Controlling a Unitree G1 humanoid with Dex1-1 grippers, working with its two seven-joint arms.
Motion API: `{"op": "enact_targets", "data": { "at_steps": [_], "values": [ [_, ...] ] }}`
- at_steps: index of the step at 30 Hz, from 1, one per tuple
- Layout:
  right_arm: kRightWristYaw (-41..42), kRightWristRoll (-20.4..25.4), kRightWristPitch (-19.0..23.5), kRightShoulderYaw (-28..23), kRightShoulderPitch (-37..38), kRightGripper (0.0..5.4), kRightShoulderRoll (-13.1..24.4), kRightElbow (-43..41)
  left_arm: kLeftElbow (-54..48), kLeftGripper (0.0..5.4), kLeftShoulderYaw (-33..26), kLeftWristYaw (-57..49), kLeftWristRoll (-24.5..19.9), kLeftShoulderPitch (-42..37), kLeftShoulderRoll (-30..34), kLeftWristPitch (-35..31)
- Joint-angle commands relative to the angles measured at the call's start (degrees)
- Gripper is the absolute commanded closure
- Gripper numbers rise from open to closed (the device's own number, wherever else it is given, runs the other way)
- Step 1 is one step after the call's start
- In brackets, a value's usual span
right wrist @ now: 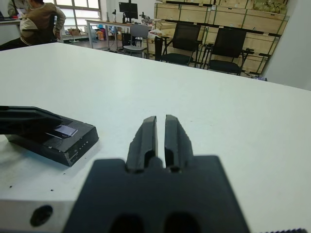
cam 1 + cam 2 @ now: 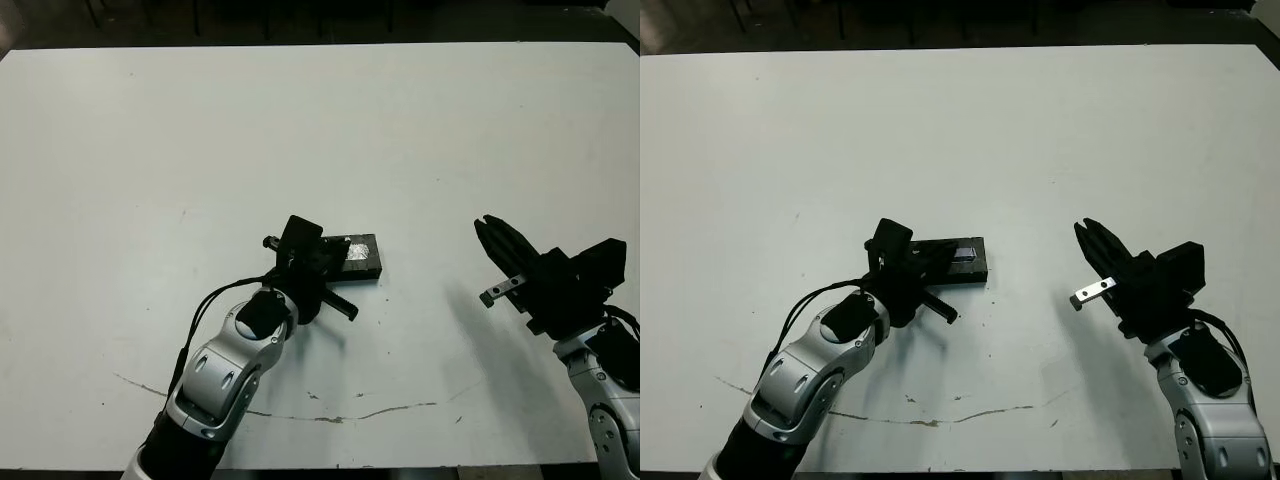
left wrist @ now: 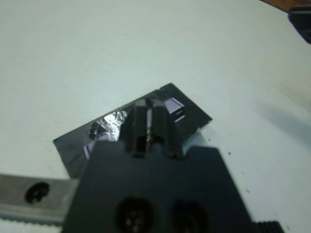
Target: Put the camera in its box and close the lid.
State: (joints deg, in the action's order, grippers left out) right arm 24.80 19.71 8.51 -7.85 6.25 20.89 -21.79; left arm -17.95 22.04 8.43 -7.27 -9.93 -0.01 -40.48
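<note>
The black lid [image 2: 364,256], with a silvery patch on its outer face, lies flat on the box just left of the table's middle. In the right wrist view the two read as one closed black block [image 1: 73,145], so I cannot tell lid from box wall. No white lining shows, and the camera is hidden. My left gripper [image 2: 335,254] is shut, its fingertips [image 3: 148,108] resting on top of the lid beside the patch. My right gripper [image 2: 490,234] hovers shut and empty, well to the right of the block.
Bare white table [image 2: 300,130] stretches beyond and to both sides of the block. Thin dark crack marks [image 2: 330,415] run near the front edge. In the right wrist view, chairs [image 1: 187,41] and a seated person [image 1: 39,22] are far beyond the table.
</note>
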Motion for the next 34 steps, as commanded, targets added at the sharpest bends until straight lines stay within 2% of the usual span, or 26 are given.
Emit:
{"op": "enact_targets", "data": {
  "at_steps": [1,4,7,10,14,17,19,23,25,28,34],
  "values": [
    [0.5,0.5,1.4,0.3,0.6,5.40,0.0,0.4,2.2,5.38,-1.3,1.3,-0.9,4.2,2.5,-5.5],
    [0.3,0.3,2.0,0.4,0.5,5.40,0.1,0.0,-1.1,5.38,-2.9,2.1,-1.8,5.4,3.4,-4.7],
    [0.1,0.2,2.3,0.4,0.4,5.40,0.1,-0.5,-5.9,5.38,-5.2,2.6,-2.5,7.9,3.8,0.3],
    [-0.3,0.3,2.3,0.6,-0.2,5.40,-0.3,-1.0,-9.0,5.38,-9.2,3.4,-3.1,10.7,4.0,10.1],
    [-1.3,-0.6,2.3,1.5,-2.3,5.40,-0.9,-1.5,-13.8,5.38,-15.1,2.0,-1.5,12.5,5.5,18.1],
    [-2.5,-2.0,1.2,2.4,-4.1,5.40,-2.0,-1.0,-13.1,5.38,-19.7,1.5,2.0,13.1,7.8,29.2],
    [-4.1,-3.5,0.4,3.4,-5.4,5.40,-3.3,-0.5,-11.1,5.38,-24.3,1.0,0.8,13.2,7.8,34.6],
    [-9.0,-7.3,-1.0,5.5,-7.9,5.40,-7.2,0.2,-7.9,5.38,-32.7,0.6,-11.7,11.5,5.1,33.7],
    [-11.0,-9.2,-2.7,6.7,-9.4,5.40,-9.3,1.4,-7.5,5.38,-34.6,-1.6,-14.9,10.9,3.7,32.2],
    [-13.4,-11.4,-3.8,7.8,-11.6,5.40,-11.7,3.7,-6.2,5.38,-34.8,-4.9,-15.0,10.5,1.4,32.6],
    [-14.5,-11.9,-3.8,8.1,-13.3,5.40,-13.5,5.4,-1.9,5.38,-33.5,-10.4,-8.3,10.4,-2.4,38.4]
  ]
}}
